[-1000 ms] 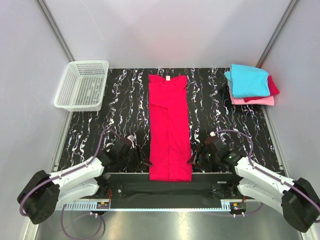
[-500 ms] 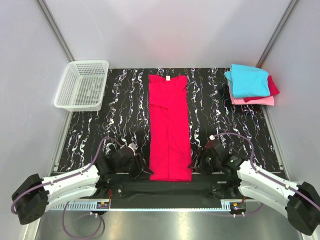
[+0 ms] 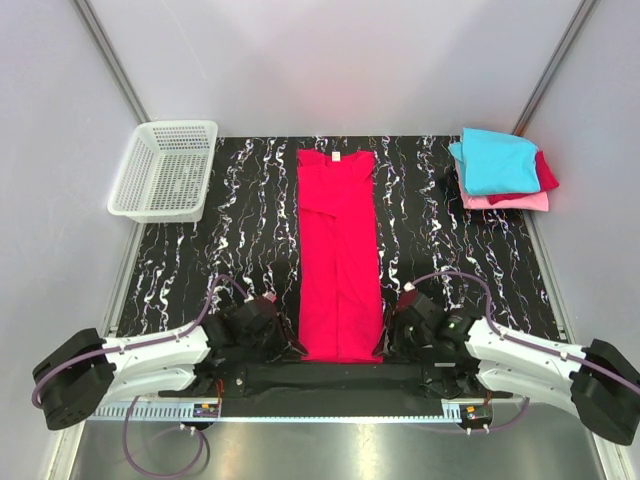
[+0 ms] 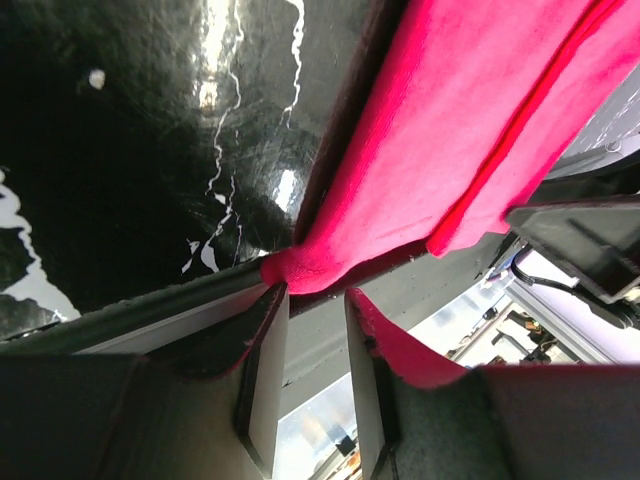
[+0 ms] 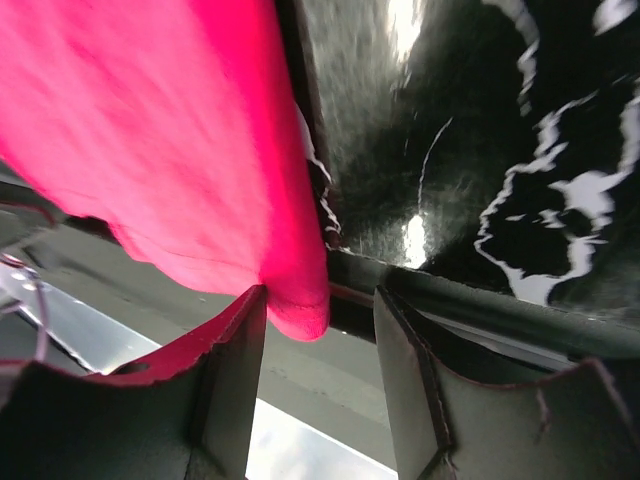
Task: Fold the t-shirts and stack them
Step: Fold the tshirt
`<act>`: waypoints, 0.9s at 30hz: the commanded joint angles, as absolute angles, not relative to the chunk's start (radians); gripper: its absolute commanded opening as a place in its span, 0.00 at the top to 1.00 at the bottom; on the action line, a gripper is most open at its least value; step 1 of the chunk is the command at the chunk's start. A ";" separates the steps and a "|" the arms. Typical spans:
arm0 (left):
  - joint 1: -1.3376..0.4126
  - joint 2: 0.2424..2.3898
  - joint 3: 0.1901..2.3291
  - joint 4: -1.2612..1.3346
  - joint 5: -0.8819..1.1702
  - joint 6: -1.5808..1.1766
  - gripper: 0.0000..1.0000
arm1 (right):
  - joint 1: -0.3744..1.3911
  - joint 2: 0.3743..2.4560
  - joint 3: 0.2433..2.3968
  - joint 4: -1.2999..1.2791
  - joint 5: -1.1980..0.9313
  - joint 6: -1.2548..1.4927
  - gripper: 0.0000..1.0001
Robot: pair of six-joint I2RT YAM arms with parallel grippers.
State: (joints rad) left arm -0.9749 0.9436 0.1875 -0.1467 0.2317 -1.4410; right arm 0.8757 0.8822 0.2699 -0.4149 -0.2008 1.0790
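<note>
Left tool (image 4: 312,295): low at the near edge of the worktop, at the near left corner of the red shirt. Its jaws stand apart with a narrow gap. The corner's tip touches one finger (image 4: 262,360) and only a red reflection of the cloth lies on the other. No cloth is seen clamped in the gap.
Right tool (image 5: 320,300): low at the near right corner of the same shirt, jaws apart and wider than the left one's. The rounded corner of the hem hangs just at the mouth of the gap, against one finger and clear of the other. It is not pinched.
Red shirt (image 3: 338,250): lies flat in the middle of the worktop, folded into a long narrow strip. Its collar is at the far end and its hem reaches the near edge.
Neck label (image 3: 336,156): small and white, at the collar.
Rail (image 3: 340,375): a dark bar along the near edge, just under the hem.
Worktop (image 3: 240,230): black with white veins.
Stack: at the far right corner, well apart from the red shirt, with the cyan shirt (image 3: 497,160) on top, the dark red shirt (image 3: 546,172) under it and the pink shirt (image 3: 510,202) at the bottom, all folded.
Basket (image 3: 165,170): white mesh, at the far left corner.
</note>
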 commanded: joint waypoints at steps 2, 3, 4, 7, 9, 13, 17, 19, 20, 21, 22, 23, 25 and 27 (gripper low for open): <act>-0.980 0.950 0.219 -0.112 0.204 -1.436 0.64 | 0.936 0.943 0.311 -0.351 -0.154 1.123 0.45; -0.980 0.946 0.221 -0.123 0.198 -1.428 0.62 | 0.948 0.948 0.313 -0.348 -0.147 1.124 0.46; -0.980 0.937 0.228 -0.139 0.192 -1.422 0.60 | 0.950 0.951 0.316 -0.345 -0.143 1.126 0.45; -0.980 0.920 0.253 -0.208 0.167 -1.394 0.50 | 0.954 0.951 0.314 -0.341 -0.137 1.127 0.44; -0.980 0.911 0.265 -0.233 0.147 -1.381 0.45 | 0.954 0.950 0.310 -0.339 -0.132 1.127 0.44; -0.980 0.928 0.279 -0.238 0.137 -1.374 0.44 | 0.957 0.950 0.302 -0.330 -0.129 1.132 0.44; -0.980 0.968 0.290 -0.187 0.137 -1.356 0.45 | 0.957 0.954 0.296 -0.325 -0.120 1.135 0.43; -0.980 1.005 0.310 -0.186 0.133 -1.341 0.48 | 0.959 0.953 0.295 -0.324 -0.117 1.137 0.43; -0.980 1.018 0.316 -0.184 0.138 -1.336 0.49 | 0.959 0.951 0.295 -0.324 -0.115 1.138 0.43; -0.980 1.029 0.321 -0.184 0.141 -1.332 0.50 | 0.957 0.950 0.295 -0.322 -0.110 1.138 0.43; -0.980 1.048 0.327 -0.176 0.149 -1.328 0.56 | 0.957 0.946 0.293 -0.324 -0.106 1.138 0.43; -0.980 1.054 0.327 -0.173 0.153 -1.328 0.59 | 0.956 0.946 0.293 -0.321 -0.104 1.140 0.43; -0.980 1.055 0.330 -0.172 0.155 -1.327 0.63 | 0.959 0.949 0.293 -0.318 -0.100 1.140 0.43; -0.980 1.052 0.327 -0.172 0.153 -1.330 0.68 | 0.957 0.953 0.295 -0.316 -0.098 1.138 0.44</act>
State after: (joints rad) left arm -0.9749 1.0542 0.2916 -0.2127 0.1589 -1.3445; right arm 0.9474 0.9512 0.2821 -0.3424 -0.1387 1.1233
